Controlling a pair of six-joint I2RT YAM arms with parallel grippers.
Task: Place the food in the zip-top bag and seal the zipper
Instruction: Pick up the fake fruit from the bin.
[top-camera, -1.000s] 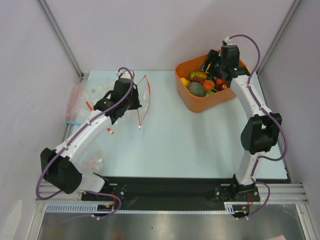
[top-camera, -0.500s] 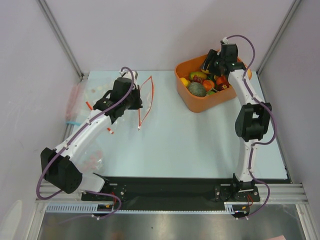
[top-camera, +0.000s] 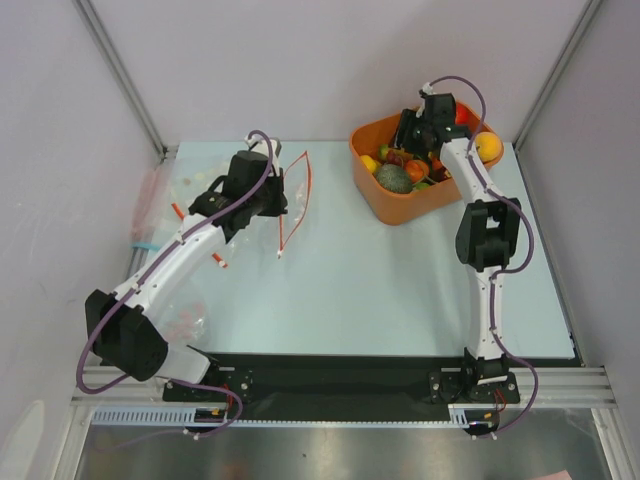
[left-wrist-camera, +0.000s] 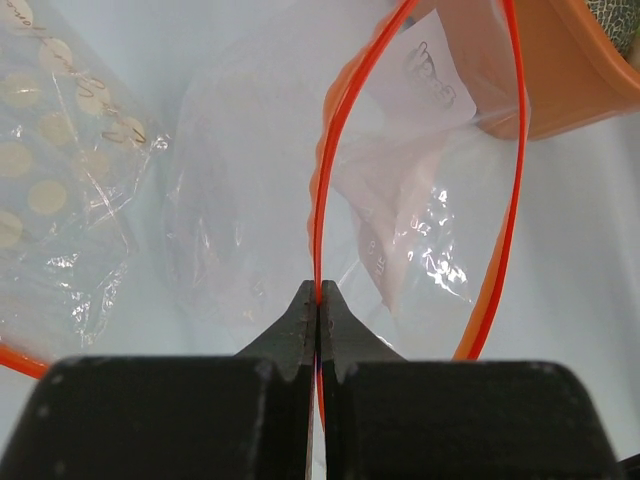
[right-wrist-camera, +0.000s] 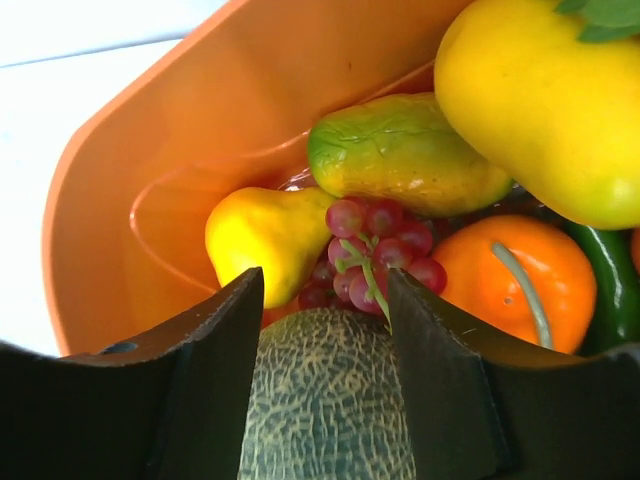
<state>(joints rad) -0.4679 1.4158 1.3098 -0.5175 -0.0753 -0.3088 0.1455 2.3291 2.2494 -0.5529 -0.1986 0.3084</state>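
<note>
The pale blue bench (top-camera: 380, 290) carries an orange tub (top-camera: 400, 208) at the upper right of the top view. Left of centre, the clear zip-top bag (top-camera: 292, 205) stands with its mouth gaping. Flat clear bags (top-camera: 150, 200) lie at the far left edge, and more crinkled plastic (top-camera: 190, 318) sits at the lower left.

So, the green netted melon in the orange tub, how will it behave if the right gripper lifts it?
The melon looks round and nearly fills the gap of the right gripper, so it may slip out unless held across its middle. Its netted skin looks rough, probably less slippery than the glossy grapes, which lie against it and may roll when it lifts.
</note>
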